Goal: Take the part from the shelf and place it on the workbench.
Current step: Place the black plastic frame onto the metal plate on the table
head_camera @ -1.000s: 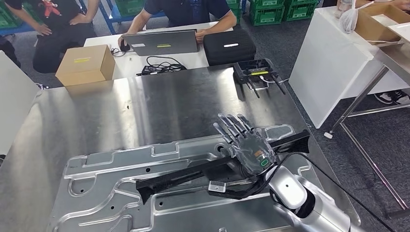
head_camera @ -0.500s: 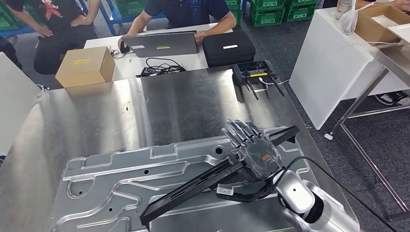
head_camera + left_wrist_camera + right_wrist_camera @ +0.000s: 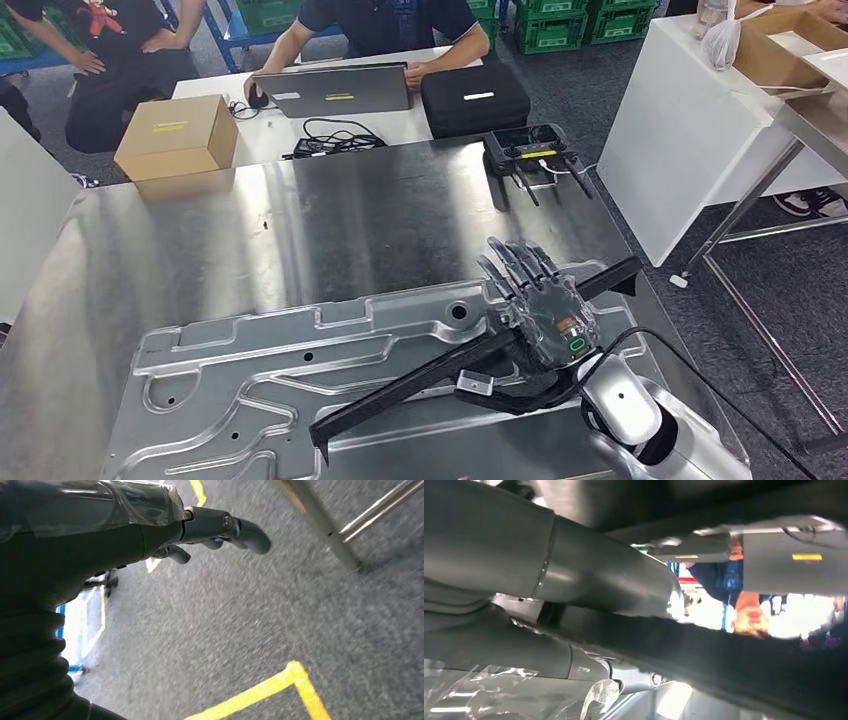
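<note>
Right hand [image 3: 545, 315] is over the near right corner of the steel table [image 3: 330, 215], fingers stretched forward across the top of the long black part [image 3: 440, 375]. From the head view the thumb side is hidden under the palm. The right wrist view shows a grey thumb and a finger lying along a dark bar, so I judge the part is gripped from above, though the wrap is not plain.

The part is a long, slim bar, one end past the hand toward the table's right edge, the other running back toward the robot's left. It lies diagonally over the big stamped metal panel [image 3: 250, 370], which covers the near half of the table. Whether the bar touches the panel or hangs just above it I cannot tell.

Holding near one end rather than mid-length leaves the long free end as a lever. My guess is that it would swing or tip if let go before it is fully down.

Left hand [image 3: 150, 535] hangs beside the body over grey floor with yellow tape, fingers loosely curled, holding nothing.

People sit at the far side behind a laptop [image 3: 335, 90]. A cardboard box [image 3: 178, 135] is at the far left corner.
</note>
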You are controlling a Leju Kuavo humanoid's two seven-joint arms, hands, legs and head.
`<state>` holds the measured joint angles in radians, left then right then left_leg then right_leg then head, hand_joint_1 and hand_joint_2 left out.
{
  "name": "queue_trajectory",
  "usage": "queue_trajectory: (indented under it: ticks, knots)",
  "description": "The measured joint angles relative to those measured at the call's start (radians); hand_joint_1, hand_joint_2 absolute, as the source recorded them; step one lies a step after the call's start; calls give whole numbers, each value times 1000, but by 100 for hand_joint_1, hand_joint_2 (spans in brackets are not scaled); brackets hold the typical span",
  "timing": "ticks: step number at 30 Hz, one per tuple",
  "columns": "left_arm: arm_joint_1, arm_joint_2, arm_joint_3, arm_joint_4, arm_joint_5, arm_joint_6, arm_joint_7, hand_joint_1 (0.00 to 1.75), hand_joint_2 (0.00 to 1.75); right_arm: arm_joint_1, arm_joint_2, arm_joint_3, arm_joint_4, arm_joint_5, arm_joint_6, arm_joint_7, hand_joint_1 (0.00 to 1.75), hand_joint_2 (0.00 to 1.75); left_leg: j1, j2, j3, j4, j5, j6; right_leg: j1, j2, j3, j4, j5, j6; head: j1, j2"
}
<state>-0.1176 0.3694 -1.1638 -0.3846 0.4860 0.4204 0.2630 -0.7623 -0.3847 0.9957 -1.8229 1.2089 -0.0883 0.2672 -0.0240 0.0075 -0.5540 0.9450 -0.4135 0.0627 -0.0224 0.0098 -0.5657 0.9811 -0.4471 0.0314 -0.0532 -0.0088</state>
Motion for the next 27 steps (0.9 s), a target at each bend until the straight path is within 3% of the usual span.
queue_trajectory:
  ticks: [2,5,6,7,8,10,12,15,17,20,21,22,23,24,25,27]
  knots:
    - [0,-12,0,-12,-15,-20,18,0,175,0,9,-2,2,-5,-26,4,0,0,4,0,9,-16,10,6,1,-2,-11,29,-22,8,0,0]
    - [-1,-39,-1,-23,-33,-52,53,0,175,-4,23,-3,8,-8,-38,6,0,0,4,0,13,-23,15,14,4,-4,-92,206,-111,12,1,0]
    - [-1,-49,-2,-24,-35,-60,61,0,175,-4,28,-3,11,-10,-38,7,0,0,3,-1,13,-23,14,15,5,-4,-119,260,-128,13,1,0]
    - [0,-57,-3,-24,-36,-66,65,0,175,-4,32,-3,13,-11,-38,7,0,0,2,-2,14,-22,14,16,5,-4,-130,280,-125,14,1,0]
    - [0,-61,-3,-25,-36,-71,66,0,175,-5,37,-3,14,-13,-37,7,0,0,2,-3,14,-20,13,16,5,-4,-122,259,-103,14,1,0]
    - [-1,-65,-4,-25,-36,-81,62,0,175,-10,45,-3,16,-13,-35,8,0,0,3,-6,15,-12,7,11,4,-5,-60,126,-34,13,1,0]
    - [-2,-60,-4,-24,-37,-96,54,0,175,-17,57,-3,18,-7,-31,7,0,0,-1,-8,9,2,-2,4,5,-5,-12,20,3,5,0,0]
    - [-3,-49,-5,-24,-44,-112,36,0,175,-22,75,-1,24,-1,-27,7,0,0,-3,-8,2,11,-8,-3,6,-4,-8,3,6,-7,0,0]
    - [-3,-42,-5,-23,-52,-120,25,0,175,-25,82,1,28,3,-25,10,0,0,1,-8,-10,43,-29,-14,2,-5,-8,2,8,-14,0,0]
    - [-4,-37,-6,-23,-60,-124,14,0,175,-30,90,2,31,5,-23,14,0,0,16,-8,-92,224,-119,-41,-2,-6,-9,1,9,-20,-1,0]
    - [-3,-37,-6,-23,-63,-124,13,0,175,-31,91,2,33,6,-23,15,0,0,22,-8,-122,285,-139,-46,-3,-6,-10,1,9,-20,-1,0]
    - [-1,-37,-6,-23,-66,-124,12,0,175,-30,92,2,34,6,-23,16,0,0,26,-8,-138,314,-142,-48,-3,-6,-10,1,9,-20,-1,0]
    - [0,-36,-6,-23,-69,-125,11,0,175,-30,92,2,35,6,-23,17,0,0,28,-8,-134,301,-125,-48,-3,-5,-9,1,9,-20,-1,0]
    - [-1,-36,-7,-23,-70,-126,10,0,175,-30,92,1,36,6,-23,18,0,0,29,-8,-111,248,-91,-46,-3,-5,-7,1,8,-19,-1,0]
    - [-1,-33,-7,-23,-71,-126,10,0,175,-30,92,1,36,6,-23,19,0,0,30,-8,-75,169,-51,-43,-3,-4,-6,1,8,-19,-1,0]
    - [-4,-28,-7,-22,-71,-128,7,0,175,-32,92,-1,36,6,-23,20,0,0,23,-9,-19,42,-5,-33,-2,-4,-5,-1,8,-14,-1,0]
